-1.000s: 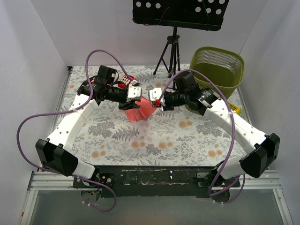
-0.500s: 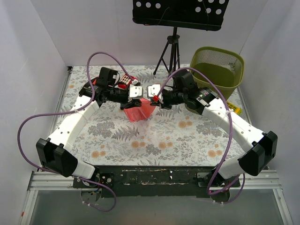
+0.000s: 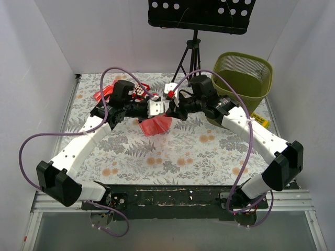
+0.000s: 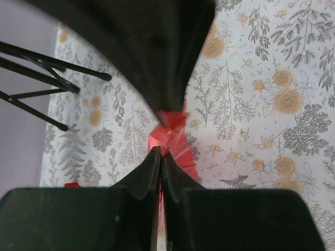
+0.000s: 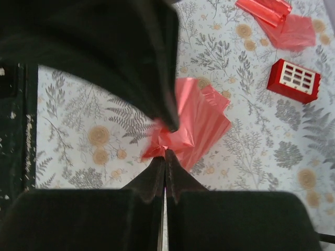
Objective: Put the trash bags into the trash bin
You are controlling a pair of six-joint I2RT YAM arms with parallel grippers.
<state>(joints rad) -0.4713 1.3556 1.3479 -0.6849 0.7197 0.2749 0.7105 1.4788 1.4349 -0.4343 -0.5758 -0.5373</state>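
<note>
Floral-print table [image 3: 199, 151]: left gripper [image 3: 157, 109] and right gripper [image 3: 170, 104] both clamp tight on one wrinkly translucent red plastic film bag [image 3: 157, 125]; olive-green perforated plastic bin [image 3: 241, 78] at two o'clock.

From above, the top edge of the trash bag [image 3: 158, 125] is hidden behind the left gripper [image 4: 160, 152] and right gripper [image 5: 165, 151]. Their dark, blurred fingers [image 5: 157, 178] also block part of each wrist view. The left arm covers part of a second trash bag [image 3: 102, 95] and of the small red box [image 3: 140, 92], and the right arm hides the lower near wall of the trash bin [image 3: 261, 86].
</note>
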